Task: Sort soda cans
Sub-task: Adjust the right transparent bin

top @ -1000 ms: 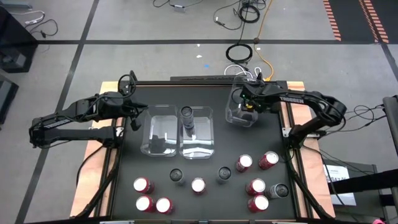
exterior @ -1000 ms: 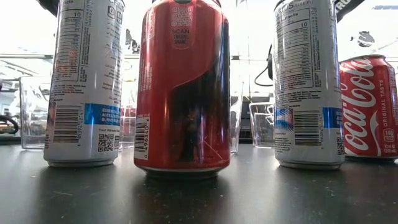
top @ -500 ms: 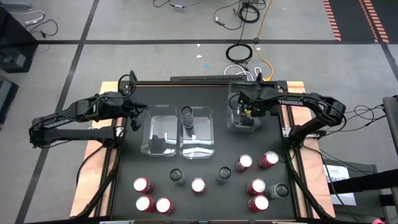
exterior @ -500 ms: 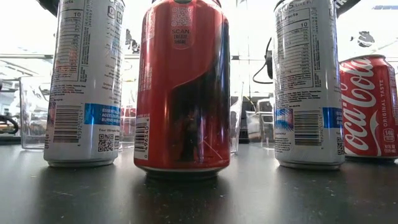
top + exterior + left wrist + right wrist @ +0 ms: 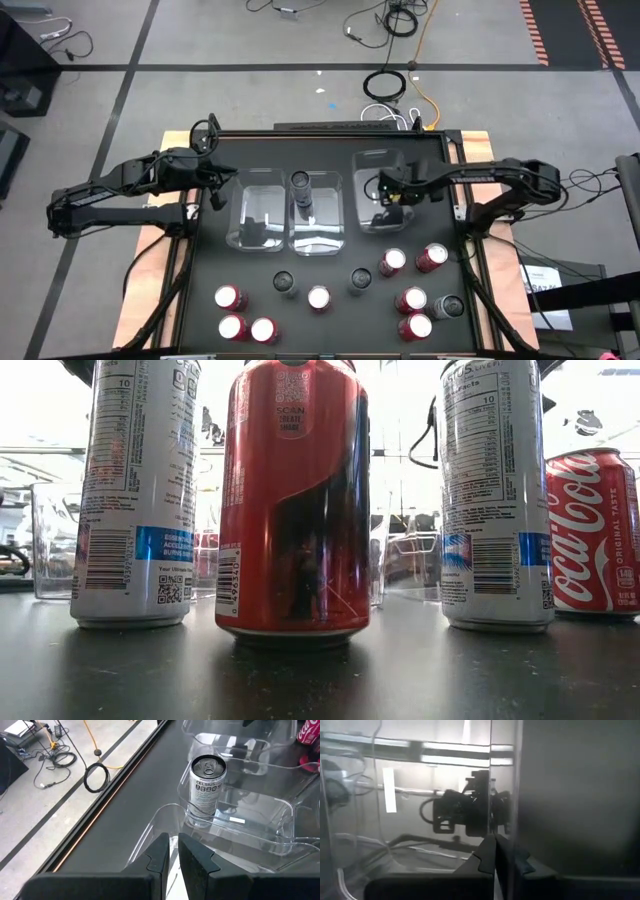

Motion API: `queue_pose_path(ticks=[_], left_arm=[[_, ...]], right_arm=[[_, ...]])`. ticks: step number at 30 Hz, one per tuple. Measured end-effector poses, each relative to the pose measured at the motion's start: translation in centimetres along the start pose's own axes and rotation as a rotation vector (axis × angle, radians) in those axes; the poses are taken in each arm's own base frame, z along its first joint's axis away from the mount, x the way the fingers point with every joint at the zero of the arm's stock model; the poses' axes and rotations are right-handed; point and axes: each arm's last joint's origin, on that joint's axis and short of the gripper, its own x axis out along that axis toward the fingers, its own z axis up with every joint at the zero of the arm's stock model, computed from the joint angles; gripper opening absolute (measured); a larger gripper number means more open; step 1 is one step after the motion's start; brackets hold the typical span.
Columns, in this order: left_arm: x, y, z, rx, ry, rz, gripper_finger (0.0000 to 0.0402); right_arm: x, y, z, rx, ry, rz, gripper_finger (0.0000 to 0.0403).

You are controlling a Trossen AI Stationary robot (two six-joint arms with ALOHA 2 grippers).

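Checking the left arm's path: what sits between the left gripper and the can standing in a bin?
An empty clear bin lies between the left gripper and the can, clearest in the high view.

Right gripper (image 5: 388, 197) grips a clear bin (image 5: 375, 190); soda cans (image 5: 318, 297) stand below.

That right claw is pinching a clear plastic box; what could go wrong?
The right gripper pinches only the thin wall of the clear bin, so it might slip free. Slid sideways, that bin could knock the middle bin and topple the tall can standing inside. The left gripper waits beside the left bin.
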Motion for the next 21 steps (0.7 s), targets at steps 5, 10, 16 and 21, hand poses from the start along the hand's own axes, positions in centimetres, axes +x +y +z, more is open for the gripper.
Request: queue_pose_path(ticks=[5,10,16,21], left_arm=[[0.0,0.0,0.0,0.0,0.0,0.0,0.0052],[0.0,0.0,0.0,0.001,0.0,0.0,0.0052],[0.0,0.0,0.0,0.002,0.0,0.0,0.0052],[0.0,0.0,0.0,0.028,0.0,0.0,0.0052]], right_arm=[[-0.3,0.5,-1.5,0.034,0.026,0.022,0.0001],[-0.5,0.8,-2.7,0.065,0.03,0.037,0.0],[-0.7,1.1,-3.7,0.088,0.043,0.05,0.0],[-0.8,1.2,-4.2,0.081,0.044,0.053,0.0]])
